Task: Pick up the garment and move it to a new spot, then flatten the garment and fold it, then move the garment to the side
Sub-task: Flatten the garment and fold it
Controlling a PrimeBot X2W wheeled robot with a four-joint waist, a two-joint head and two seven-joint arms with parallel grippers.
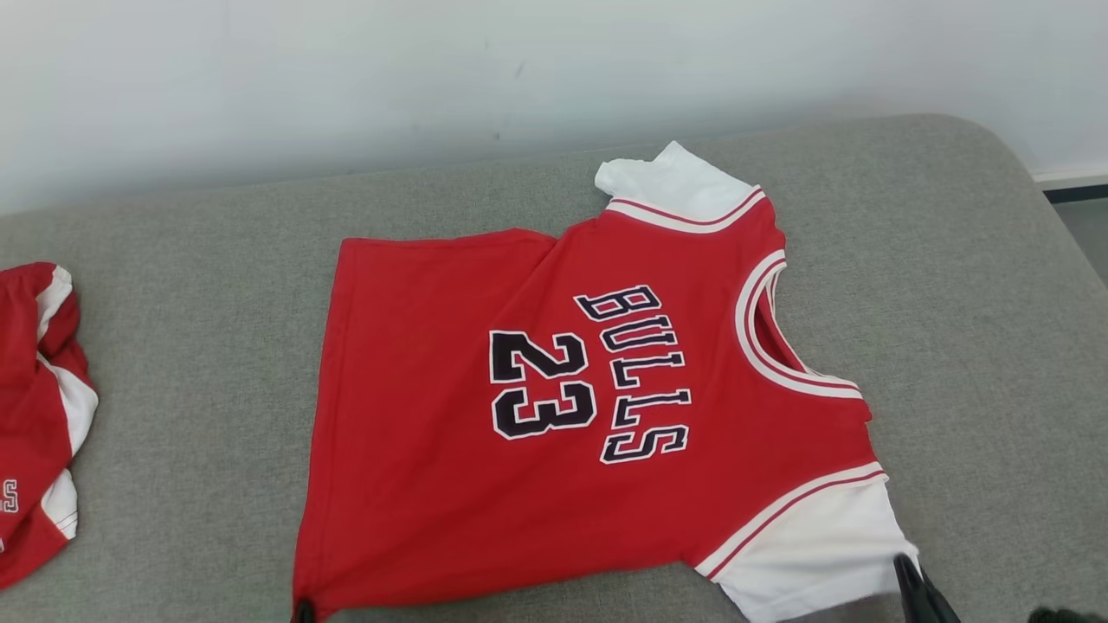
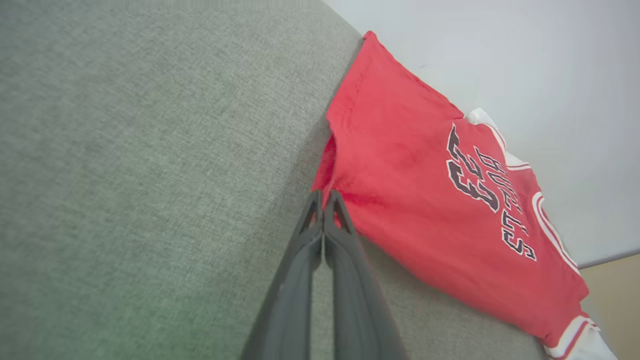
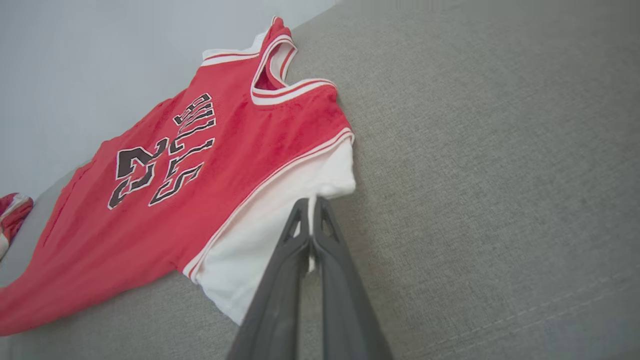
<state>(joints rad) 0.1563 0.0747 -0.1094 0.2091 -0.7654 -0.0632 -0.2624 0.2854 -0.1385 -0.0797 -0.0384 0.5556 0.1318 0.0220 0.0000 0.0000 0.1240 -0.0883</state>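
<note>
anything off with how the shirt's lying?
Jersey lies skewed, not flat: a diagonal crease runs from the far sleeve, which is bunched. Left gripper pinches the hem corner, right gripper the near sleeve. A second red garment sits crumpled at the left edge.

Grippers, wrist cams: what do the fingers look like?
Both alike: the left gripper and right gripper each have two long, matte dark grey fingers, broad at the base, tapering to slim tips, with a triangular cut-out near each tip. Surfaces plain, unmarked.

Red jersey (image 1: 485, 467) — flat, w/ white sleeves
</note>
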